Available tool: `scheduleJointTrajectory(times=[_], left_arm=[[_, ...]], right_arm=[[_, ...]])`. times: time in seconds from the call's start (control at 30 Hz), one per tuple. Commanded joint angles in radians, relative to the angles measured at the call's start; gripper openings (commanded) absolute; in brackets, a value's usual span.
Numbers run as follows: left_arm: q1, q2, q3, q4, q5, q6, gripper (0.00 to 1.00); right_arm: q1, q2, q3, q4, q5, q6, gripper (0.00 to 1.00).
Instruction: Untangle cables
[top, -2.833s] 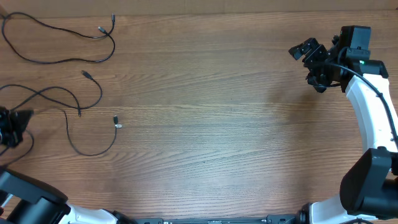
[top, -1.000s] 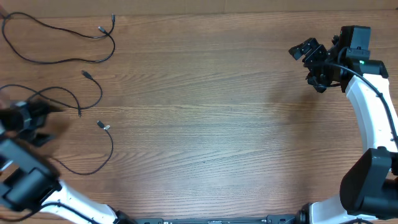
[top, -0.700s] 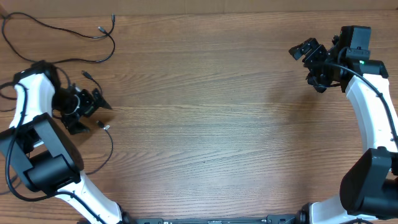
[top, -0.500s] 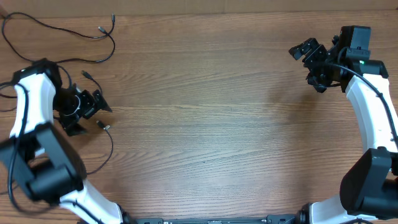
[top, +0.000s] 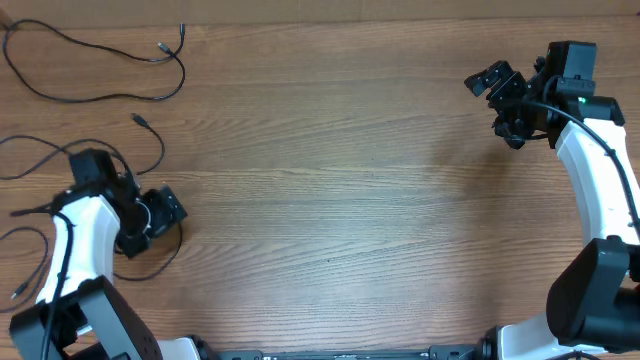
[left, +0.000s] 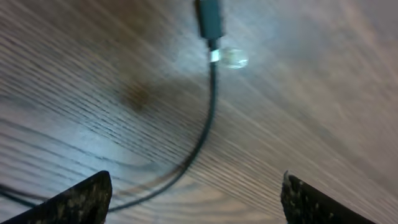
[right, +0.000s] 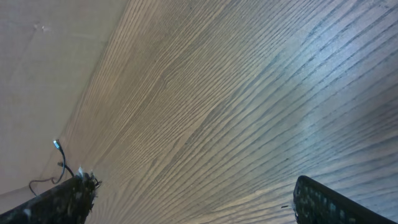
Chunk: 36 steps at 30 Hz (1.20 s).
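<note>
Thin black cables lie at the table's left. One cable (top: 182, 32) snakes along the far left corner. Another cable (top: 160, 148) loops just beyond my left arm and runs under it. My left gripper (top: 160, 214) hangs low over the wood near the left front, open. In the left wrist view a cable (left: 210, 118) with a black plug (left: 209, 15) lies on the table and runs down between my fingertips (left: 81, 199), untouched. My right gripper (top: 497, 103) hovers open at the far right, away from every cable, with only bare wood under it (right: 196, 202).
The wooden table (top: 350, 200) stretches between the two arms. Its far edge meets a pale wall (right: 43, 56). A distant cable end (right: 59, 155) shows small at the left of the right wrist view.
My left arm swung in from the left edge, then pulled down toward the front, and now hovers over a cable's plug end. That cable's plug end has shifted. The right arm has not moved.
</note>
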Motion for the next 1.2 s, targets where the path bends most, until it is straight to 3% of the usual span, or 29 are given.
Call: scheduleJointTrajectory(times=[0.0, 0.03, 0.1, 0.27, 0.33, 0.43, 0.53, 0.57, 0.6, 0.63, 0.83, 1.0, 1.17], left_arm=[[-0.005, 0.019, -0.058, 0.048, -0.04, 0.044, 0.85], [-0.014, 0.032, -0.076, 0.07, -0.013, 0.117, 0.85], [-0.03, 0.053, -0.084, 0.085, 0.022, 0.147, 0.85], [-0.097, 0.143, -0.084, 0.093, -0.037, 0.145, 0.82], [-0.114, 0.168, -0.084, 0.094, -0.074, 0.124, 0.76], [-0.144, 0.21, -0.084, 0.097, -0.173, 0.059, 0.59], [-0.153, 0.224, -0.084, 0.098, -0.251, 0.01, 0.36], [-0.153, 0.225, -0.084, 0.098, -0.254, 0.01, 0.28], [-0.153, 0.224, -0.084, 0.1, -0.253, 0.002, 0.12], [-0.153, 0.224, -0.084, 0.098, -0.252, -0.019, 0.04], [-0.153, 0.222, -0.053, 0.06, -0.235, -0.049, 0.04], [-0.138, 0.193, 0.083, -0.079, -0.246, -0.195, 0.04], [-0.063, 0.128, 0.162, -0.085, -0.243, -0.242, 0.04]], right_arm=[[-0.003, -0.01, 0.011, 0.003, 0.006, -0.008, 1.0], [-0.003, -0.01, 0.011, 0.003, 0.006, -0.008, 1.0], [-0.003, -0.01, 0.011, 0.003, 0.006, -0.008, 1.0], [-0.003, -0.01, 0.011, 0.003, 0.006, -0.008, 1.0], [-0.003, -0.01, 0.011, 0.003, 0.006, -0.008, 1.0], [-0.003, -0.01, 0.011, 0.003, 0.006, -0.008, 1.0], [-0.003, -0.01, 0.011, 0.003, 0.006, -0.008, 1.0], [-0.003, -0.01, 0.011, 0.003, 0.006, -0.008, 1.0], [-0.003, -0.01, 0.011, 0.003, 0.006, -0.008, 1.0], [-0.003, -0.01, 0.011, 0.003, 0.006, -0.008, 1.0], [-0.003, -0.01, 0.011, 0.003, 0.006, -0.008, 1.0], [-0.003, -0.01, 0.011, 0.003, 0.006, -0.008, 1.0], [-0.003, -0.01, 0.011, 0.003, 0.006, -0.008, 1.0]])
